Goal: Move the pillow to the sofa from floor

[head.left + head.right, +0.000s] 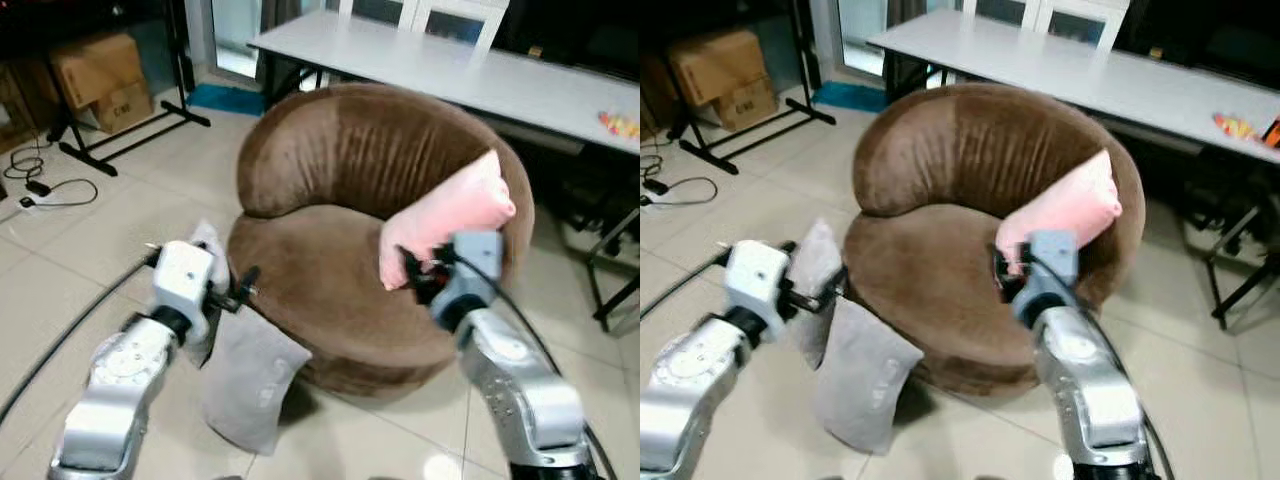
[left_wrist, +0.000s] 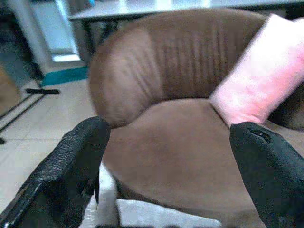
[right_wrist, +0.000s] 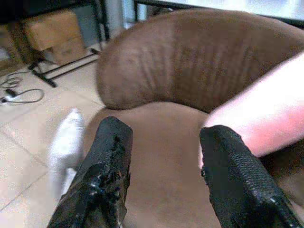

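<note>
Pink pillow [image 1: 445, 217] leaned on the brown sofa [image 1: 340, 190], my right gripper [image 3: 164, 156] spread beside it (touching nothing), my left gripper [image 2: 168, 156] spread too, grey pillows [image 1: 250, 375] on the floor [image 1: 90, 250].

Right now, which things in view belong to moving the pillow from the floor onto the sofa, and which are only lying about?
Belong to the job:
- grey pillow, leaning on the floor against the sofa
- brown sofa
- pink pillow, on the seat
- left pincer, open
- right pincer, open

Lying about:
- white table
- cardboard boxes
- black cable on the floor
</note>
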